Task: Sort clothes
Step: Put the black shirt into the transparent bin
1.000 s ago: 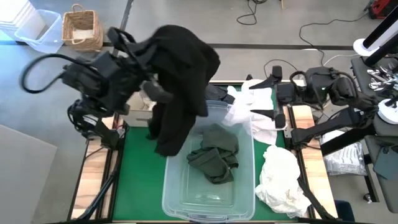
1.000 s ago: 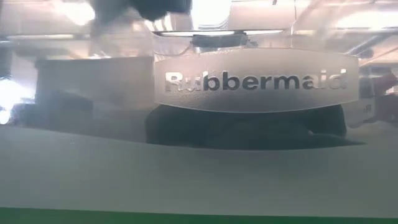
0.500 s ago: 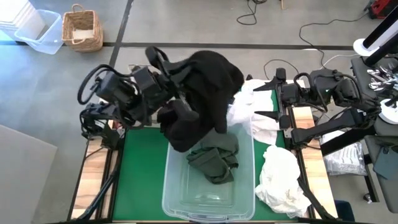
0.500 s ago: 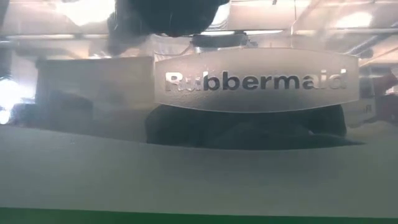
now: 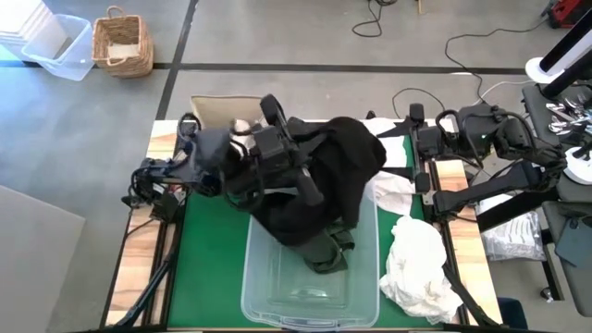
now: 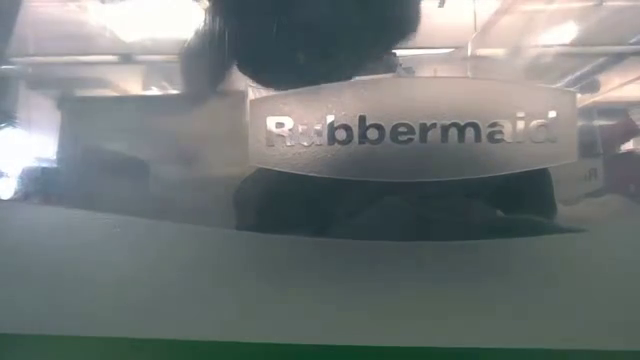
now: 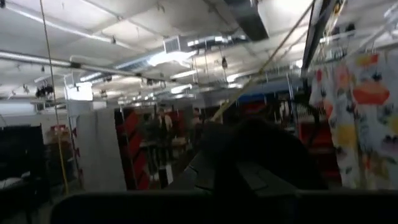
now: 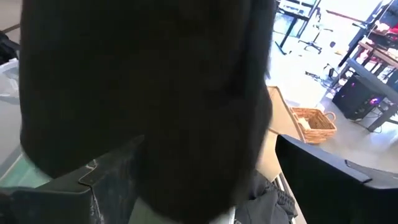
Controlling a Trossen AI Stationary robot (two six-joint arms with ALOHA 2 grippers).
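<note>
While the black garment (image 5: pixel 328 180) hangs over the clear tub (image 5: pixel 277 301), the step in hand appears to be dropping it among the dark clothes already sorted there. To do this well, the left arm should bring the bulk of the cloth squarely over the tub's open mouth before letting go. At present part of the cloth drapes toward the tub's far rim and toward the white clothes (image 5: pixel 384 162) lying at that corner. A release made too soon would likely leave a sleeve or hem trailing over the rim or resting on the white items. Lowering the bundle closer to the olive garment (image 5: pixel 326 254) in the tub before opening would likely limit that risk.

The left arm reaches across the far edge of the green mat (image 5: pixel 208 268), its forearm running roughly level toward the tub. The left gripper (image 5: pixel 305 185) is largely buried in the cloth. Its fingers are closed together and clamped on the black garment, which hangs from it in a heavy fold. In the low view the same dark mass shows above the tub's lettered wall.

The right arm waits at the right side of the table. The right gripper (image 5: pixel 393 148) has its fingers spread apart, holds nothing, and points toward the white clothes. A second white heap (image 5: pixel 416 264) lies on the table beside the tub's right wall, apart from the dark items.
</note>
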